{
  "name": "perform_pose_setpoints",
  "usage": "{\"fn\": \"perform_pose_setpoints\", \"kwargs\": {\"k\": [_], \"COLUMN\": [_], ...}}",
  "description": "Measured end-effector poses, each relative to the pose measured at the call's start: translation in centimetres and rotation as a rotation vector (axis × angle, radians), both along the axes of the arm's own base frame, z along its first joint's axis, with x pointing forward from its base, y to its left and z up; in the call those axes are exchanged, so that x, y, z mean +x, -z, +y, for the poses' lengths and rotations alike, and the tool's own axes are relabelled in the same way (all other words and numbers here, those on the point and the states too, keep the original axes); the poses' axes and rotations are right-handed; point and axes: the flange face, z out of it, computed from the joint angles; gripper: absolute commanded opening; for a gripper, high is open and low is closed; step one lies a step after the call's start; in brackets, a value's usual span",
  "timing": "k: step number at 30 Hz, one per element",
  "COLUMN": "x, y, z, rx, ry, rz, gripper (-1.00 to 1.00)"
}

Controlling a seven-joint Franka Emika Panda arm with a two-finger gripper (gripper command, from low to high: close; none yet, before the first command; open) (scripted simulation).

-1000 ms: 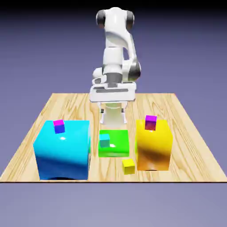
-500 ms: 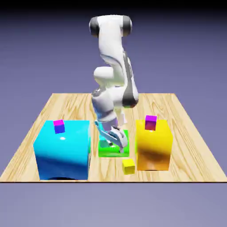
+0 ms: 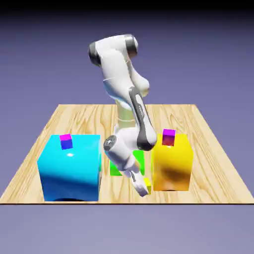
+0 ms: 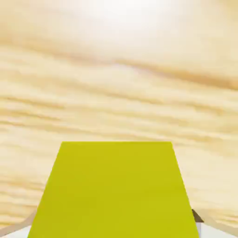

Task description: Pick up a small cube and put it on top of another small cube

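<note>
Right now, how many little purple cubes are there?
2: a purple cube on the big blue block, another on the big yellow block. The arm covers some table, so more may be hidden.

- No word, number or brand could be made out.
- A pale marking was seen on the arm's grey strip (image 3: 140,111), above the green block (image 3: 116,167), but was rendered too small to be read.
</note>
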Motion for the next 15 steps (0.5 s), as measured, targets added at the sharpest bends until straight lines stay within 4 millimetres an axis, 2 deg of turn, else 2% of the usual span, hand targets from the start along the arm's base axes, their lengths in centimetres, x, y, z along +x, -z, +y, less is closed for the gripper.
{"fn": "perform_pose_setpoints", "kwargs": {"k": [2,6,10,15], "x": [-0.1,-2.4,-5.4,-9.7], "y": [-2.5,-5.8,-9.3,-13.6], "z": [-1.2,-5.3,-9.3,-12.3], "rx": [-0.004,-0.037,-0.046,-0.022], "ry": [-0.001,-0.011,0.002,0.004], "rz": [0.002,0.013,0.018,0.009], "gripper": [-1.00,-1.00,-1.00,-1.00]}}
